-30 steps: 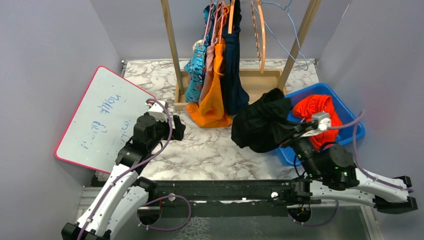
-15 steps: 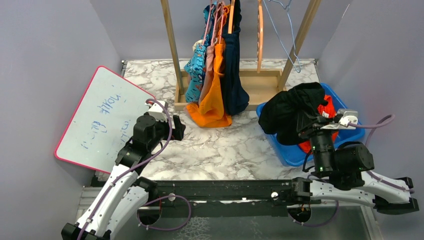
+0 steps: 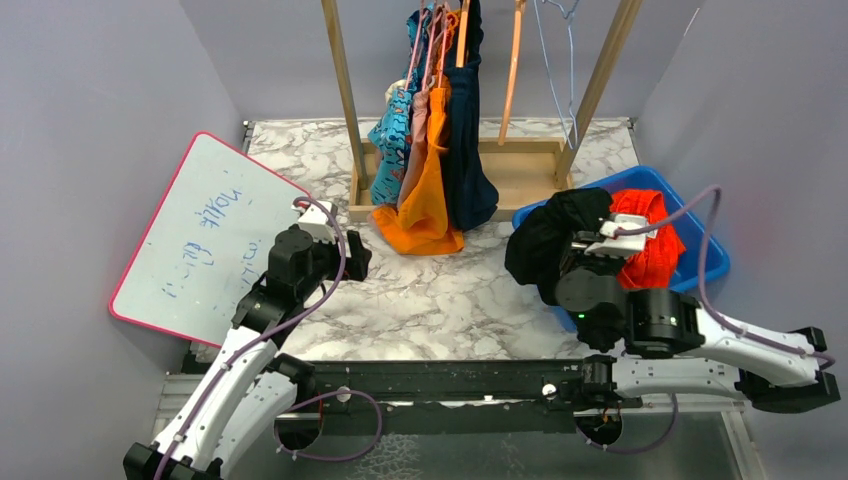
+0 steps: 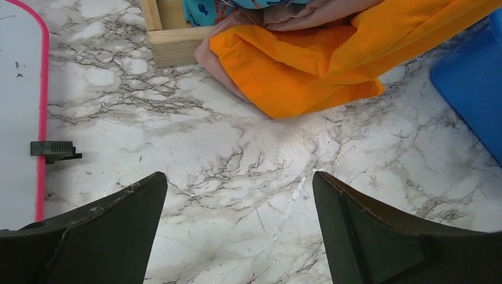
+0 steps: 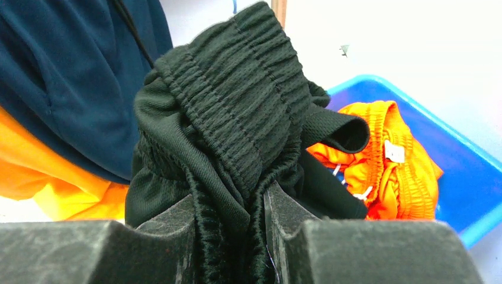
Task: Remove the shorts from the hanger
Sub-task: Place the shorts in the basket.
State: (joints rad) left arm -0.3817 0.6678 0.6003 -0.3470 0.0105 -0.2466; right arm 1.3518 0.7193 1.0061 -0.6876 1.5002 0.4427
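Against the frame half a second earlier: the bunched black elastic-waist shorts (image 3: 548,245) have shifted from above the blue plastic bin (image 3: 708,268) to its left rim, and now hang partly outside it over the marble desk (image 3: 440,300). More of the crumpled red-orange shorts (image 3: 648,238) lying inside the bin is exposed. The right wrist has swung to the bin's near-left side. The empty orange hanger (image 3: 510,75), beyond the bin, is still edge-on to the camera. The left arm is unchanged.

Right jaws: clenched on the black shorts (image 5: 237,118), cloth pinched between the fingers. The ribbed waistband is uppermost and folded over. The rest hangs down, so the long axis runs roughly upright through the grip.

Left jaws: spread wide, holding nothing, raised over the desk well left of the bin.

Left of the bin, blue cartoon-print shorts (image 3: 392,150), dusty pink shorts (image 3: 418,125), bright orange shorts (image 3: 425,205) and dark navy shorts (image 3: 466,150) hang on hangers from the wooden rack (image 3: 520,165). Their long axes are vertical, waistbands up. The orange hem lies on the desk.
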